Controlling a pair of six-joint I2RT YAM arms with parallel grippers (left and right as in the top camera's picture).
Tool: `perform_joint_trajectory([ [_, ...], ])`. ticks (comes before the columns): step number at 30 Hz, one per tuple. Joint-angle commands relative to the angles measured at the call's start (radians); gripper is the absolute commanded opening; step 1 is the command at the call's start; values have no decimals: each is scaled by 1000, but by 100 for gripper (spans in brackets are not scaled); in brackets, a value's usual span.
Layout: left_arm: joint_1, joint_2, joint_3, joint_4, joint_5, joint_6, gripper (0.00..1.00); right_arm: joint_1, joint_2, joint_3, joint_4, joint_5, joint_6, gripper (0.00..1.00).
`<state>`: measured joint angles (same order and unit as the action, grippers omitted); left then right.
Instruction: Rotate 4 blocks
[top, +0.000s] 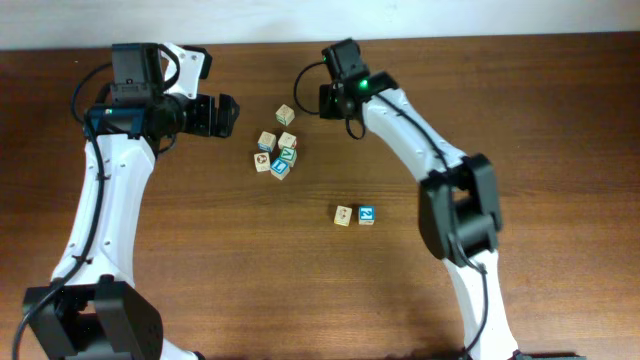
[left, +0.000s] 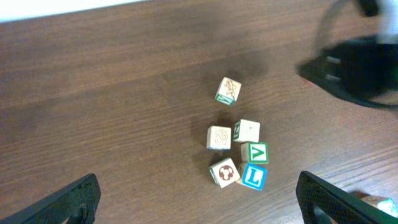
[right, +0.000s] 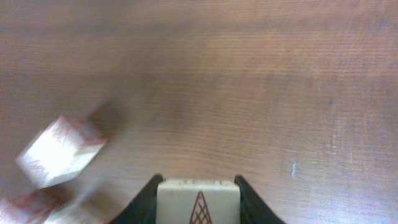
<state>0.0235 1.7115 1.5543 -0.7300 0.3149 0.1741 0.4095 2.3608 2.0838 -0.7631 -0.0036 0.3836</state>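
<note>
1. Step in hand, as I judge it: taking one block for its turn. My right hand (top: 335, 100), near the far edge of the surface (top: 200, 250), grips the held block (right: 198, 202), with my fingers (right: 146, 205) flat against its two sides. It shows a pale face with a red triangle. It hangs clear of the surface. To do this well: keep the grip square on opposite faces, raise the block barely clear, turn the wrist slowly, then set it down flat and apart from its neighbours.
2. My left hand (top: 228, 116): one. Jaws wide apart, holding nothing; toward the far left corner, beside the cluster.
3. The cluster (left: 247, 142): six blocks, mid-width toward the far edge. A lone block (left: 227, 90) stands apart on the far side. Five huddle touching or nearly so, among them a green V block (left: 255, 152), a blue L block (left: 253, 177) and a red-marked block (left: 224, 172).
4. My right hand: one, with one block, as entered above.
5. Pair, nearer the middle of the surface: a beige block (top: 344, 215) just beside a blue-and-white block (top: 367, 214).
6. Tally: nine blocks, two hands.
</note>
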Motion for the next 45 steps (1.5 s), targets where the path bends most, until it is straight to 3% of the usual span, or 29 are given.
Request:
perform_joint_trajectory([
  [1, -1, 7, 19, 2, 7, -1, 99, 38, -179, 10, -211, -143, -12, 27],
  [4, -2, 7, 19, 2, 7, -1, 99, 111, -137, -41, -386, -145, 46, 28],
  [9, -2, 7, 19, 2, 7, -1, 99, 206, -95, -261, -293, -143, 156, 28],
  [14, -2, 7, 19, 2, 7, -1, 99, 207, -95, -312, -304, -143, 175, 28],
  [15, -2, 7, 19, 2, 7, -1, 99, 207, -95, -320, -307, -143, 175, 30],
  [17, -2, 7, 19, 2, 7, -2, 99, 206, -95, -327, -311, -142, 175, 44],
  [23, -2, 7, 19, 2, 7, -1, 99, 172, -95, -207, -298, -142, 144, 50],
  [26, -2, 7, 19, 2, 7, -2, 99, 161, -95, -100, -181, -141, 130, 54],
  [29, -2, 7, 19, 2, 7, -2, 99, 167, -64, -100, 0, -117, 208, 54],
  [33, -2, 7, 19, 2, 7, -1, 99, 188, 18, -100, 80, -97, 262, 55],
  [36, -2, 7, 19, 2, 7, -1, 99, 206, 51, -101, 91, -66, 262, 53],
  [45, -2, 7, 19, 2, 7, -2, 99, 182, 40, -101, 34, -67, 196, 29],
])
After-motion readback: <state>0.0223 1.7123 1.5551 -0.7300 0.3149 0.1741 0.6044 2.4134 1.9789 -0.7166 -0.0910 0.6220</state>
